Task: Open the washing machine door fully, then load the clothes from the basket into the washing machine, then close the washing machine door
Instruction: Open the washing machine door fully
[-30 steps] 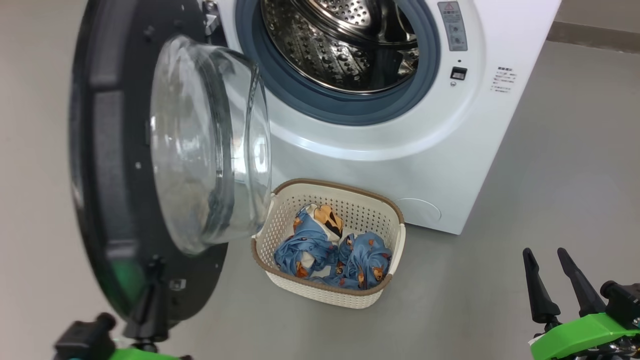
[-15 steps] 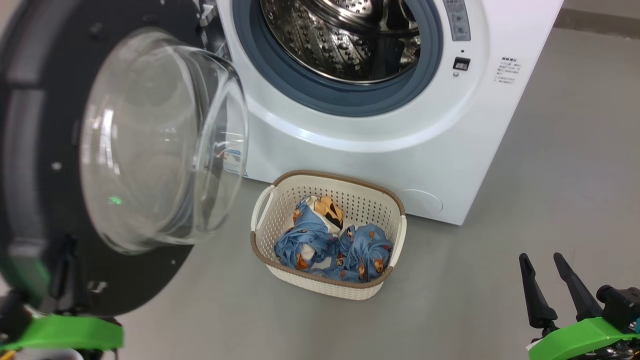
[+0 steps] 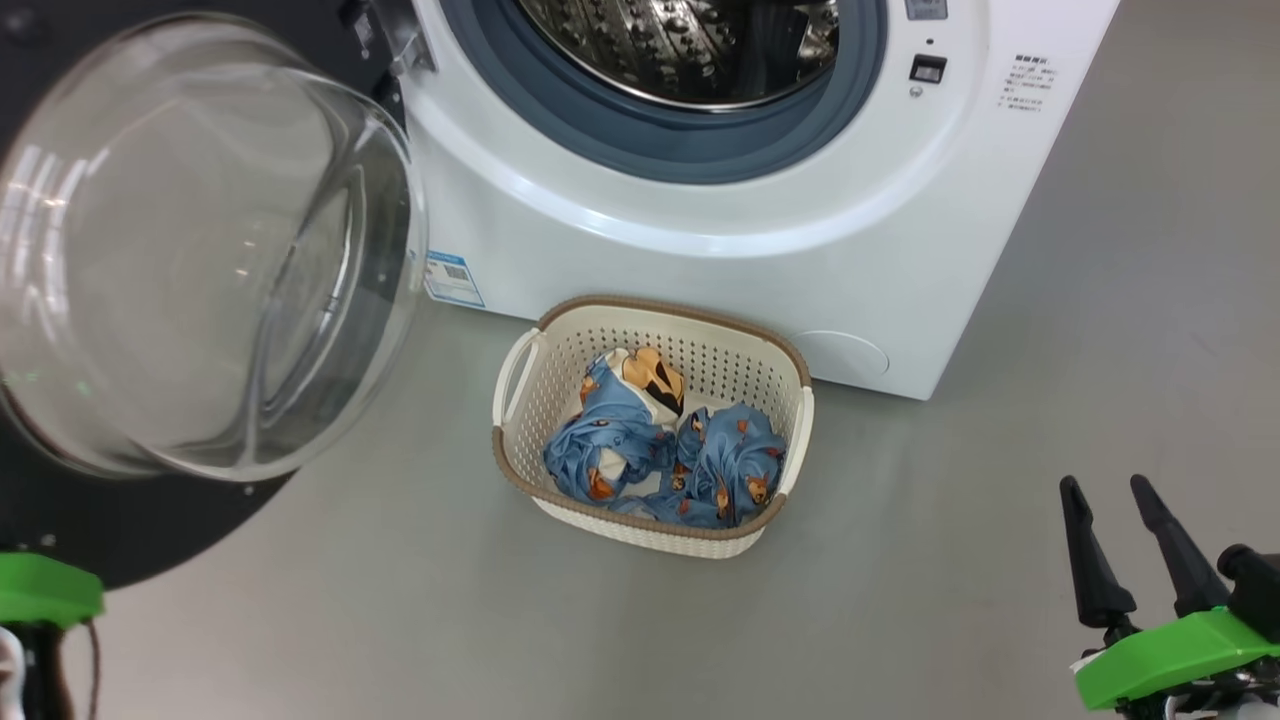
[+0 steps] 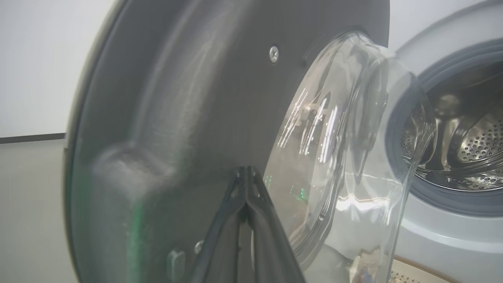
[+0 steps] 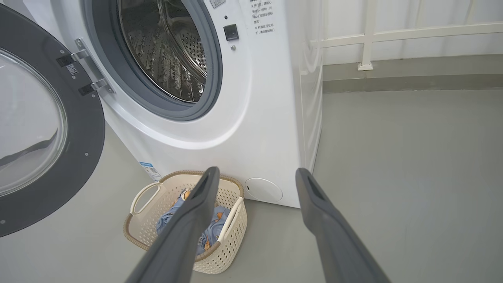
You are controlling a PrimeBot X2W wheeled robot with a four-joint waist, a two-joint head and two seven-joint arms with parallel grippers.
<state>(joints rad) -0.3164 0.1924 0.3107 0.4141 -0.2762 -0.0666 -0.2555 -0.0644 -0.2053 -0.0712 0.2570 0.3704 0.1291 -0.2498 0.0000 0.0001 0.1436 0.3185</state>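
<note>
The washing machine (image 3: 720, 250) stands white with its steel drum (image 3: 690, 50) exposed. The washing machine door (image 3: 130, 520) hangs open at the left, its glass bowl (image 3: 200, 250) bulging toward me. In the left wrist view my left gripper (image 4: 245, 171) is shut, its tips against the door's dark inner face (image 4: 177, 98), beside the glass. The basket (image 3: 650, 308) sits on the floor in front of the machine and holds the blue printed clothes (image 3: 660, 450). My right gripper (image 3: 1105, 488) is open and empty at the lower right, well right of the basket (image 5: 135, 232).
Grey floor (image 3: 1000, 550) spreads around the basket and to the machine's right. A white railing (image 5: 369, 39) and a wall base run behind the machine's right side. A blue label (image 3: 452, 278) sits low on the washer's front.
The door has swung further open to the left with my left gripper against it. The head camera has shifted too. My right gripper stays open in about the same place.
</note>
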